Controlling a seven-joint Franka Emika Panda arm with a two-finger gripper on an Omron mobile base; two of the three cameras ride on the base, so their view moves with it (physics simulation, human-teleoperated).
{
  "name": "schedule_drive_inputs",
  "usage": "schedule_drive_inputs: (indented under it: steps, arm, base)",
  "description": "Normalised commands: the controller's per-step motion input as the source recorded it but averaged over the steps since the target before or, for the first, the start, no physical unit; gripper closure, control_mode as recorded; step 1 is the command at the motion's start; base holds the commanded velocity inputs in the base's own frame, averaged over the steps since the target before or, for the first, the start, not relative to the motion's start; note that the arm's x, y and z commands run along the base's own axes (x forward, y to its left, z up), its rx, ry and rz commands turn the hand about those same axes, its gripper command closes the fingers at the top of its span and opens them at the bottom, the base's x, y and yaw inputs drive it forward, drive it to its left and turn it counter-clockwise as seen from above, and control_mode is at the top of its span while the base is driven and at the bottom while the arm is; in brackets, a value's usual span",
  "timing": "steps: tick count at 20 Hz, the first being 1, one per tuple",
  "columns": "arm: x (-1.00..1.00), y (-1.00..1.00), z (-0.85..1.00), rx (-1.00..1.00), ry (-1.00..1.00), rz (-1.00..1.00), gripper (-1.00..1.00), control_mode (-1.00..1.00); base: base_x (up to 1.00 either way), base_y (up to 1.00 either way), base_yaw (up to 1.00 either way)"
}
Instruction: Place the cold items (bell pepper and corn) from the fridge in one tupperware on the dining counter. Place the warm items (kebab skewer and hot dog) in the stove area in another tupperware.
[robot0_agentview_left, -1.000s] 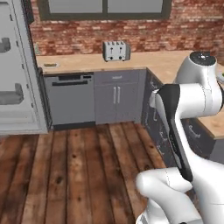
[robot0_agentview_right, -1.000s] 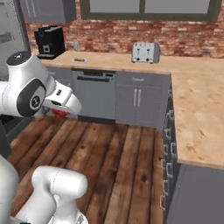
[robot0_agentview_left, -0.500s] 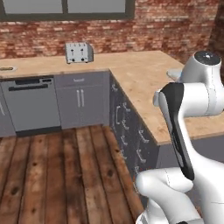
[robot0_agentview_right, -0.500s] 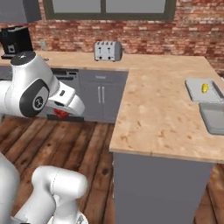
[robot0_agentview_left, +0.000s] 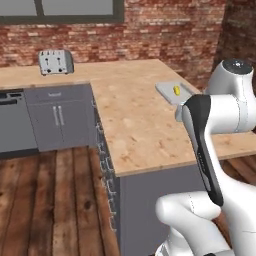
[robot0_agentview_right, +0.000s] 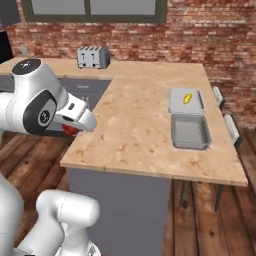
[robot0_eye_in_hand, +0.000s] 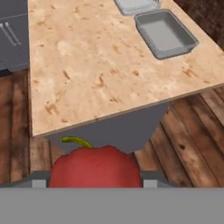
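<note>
Gripper: the gripper was closed around the bell pepper, which sat right between its tips.
Bell pepper: it hung low, off the near edge of the dining counter, not yet over it.
Corn: the corn lay inside the pale tupperware at the far side of the dining counter.
Dark tray: the darker tupperware sat right beside the pale one, nearer the dining counter's front edge, with nothing in it.
Worry one: the pepper was round and smooth, so it could have slipped out and dropped to the wooden floor.
Worry two: the hand was low, so it could have bumped the dining counter's edge on the way up.
Worry three: the two trays touched, so the pepper could have landed in the dark one, away from the corn.
</note>
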Motion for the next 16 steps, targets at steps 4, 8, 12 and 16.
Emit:
schedule_drive_inputs:
  steps: [4,8,12,16]
  arm:
    - [0.0,0.0,0.0,0.0,0.0,0.0,1.0,1.0]
    - [0.0,0.0,0.0,0.0,0.0,0.0,1.0,1.0]
    - [0.0,0.0,0.0,0.0,0.0,0.0,1.0,1.0]
    - [0.0,0.0,0.0,0.0,0.0,0.0,1.0,1.0]
  base:
    - [0.21,-1.0,0.0]
    - [0.23,-1.0,0.0]
    - [0.28,-1.0,0.09]
    - [0.31,-0.98,0.3]
